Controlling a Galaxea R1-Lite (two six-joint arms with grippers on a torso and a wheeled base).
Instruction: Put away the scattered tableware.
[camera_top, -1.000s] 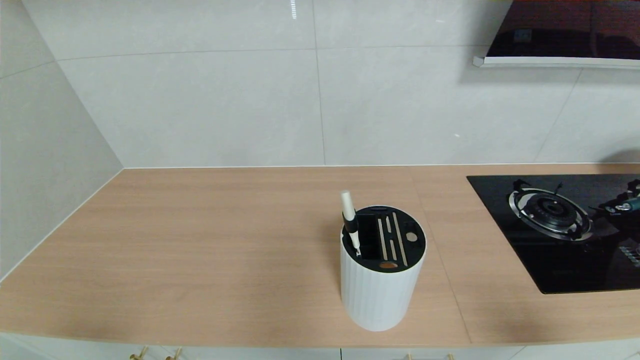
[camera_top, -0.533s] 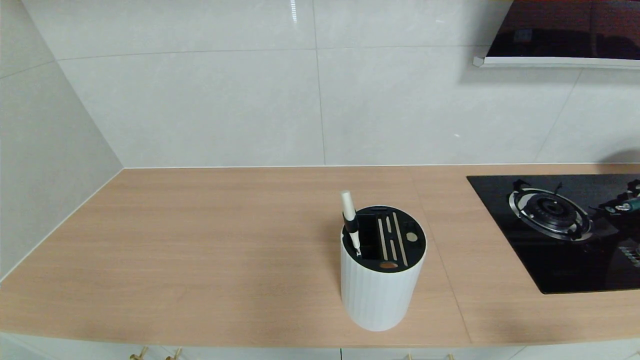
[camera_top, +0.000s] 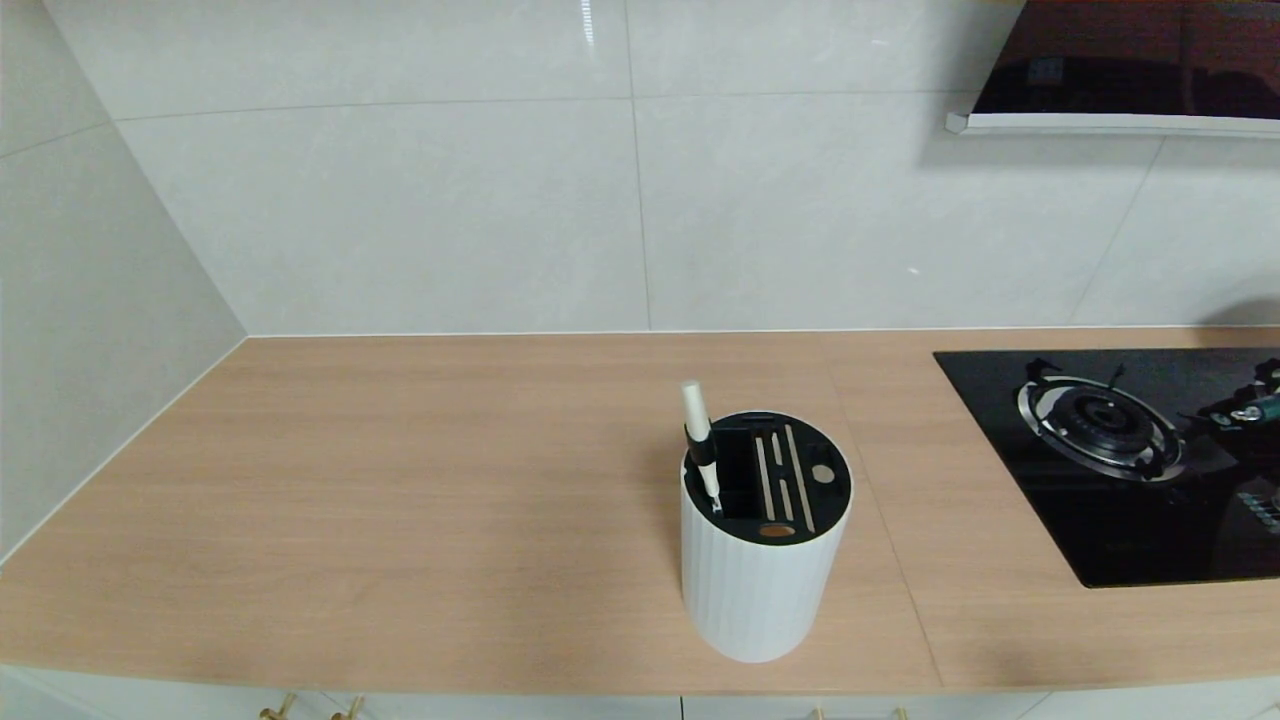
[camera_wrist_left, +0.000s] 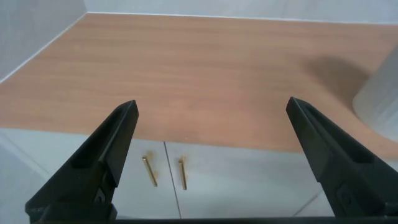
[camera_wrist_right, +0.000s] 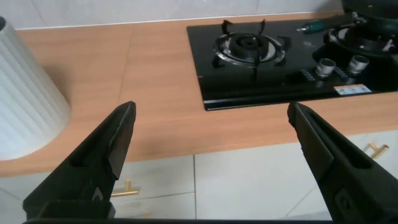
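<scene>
A white ribbed utensil holder (camera_top: 762, 560) with a black slotted top stands near the front edge of the wooden counter (camera_top: 450, 500). One utensil with a white and black handle (camera_top: 699, 440) stands in its left compartment. The holder's side also shows in the left wrist view (camera_wrist_left: 379, 93) and the right wrist view (camera_wrist_right: 25, 99). My left gripper (camera_wrist_left: 211, 121) is open, held off the counter's front edge above the cabinet doors. My right gripper (camera_wrist_right: 211, 124) is open too, in front of the counter between the holder and the stove.
A black glass gas stove (camera_top: 1120, 450) is set in the counter at the right, with knobs (camera_wrist_right: 339, 64) at its front. A range hood (camera_top: 1130, 70) hangs above it. Tiled walls close the back and left. Gold cabinet handles (camera_wrist_left: 165, 171) sit below the counter edge.
</scene>
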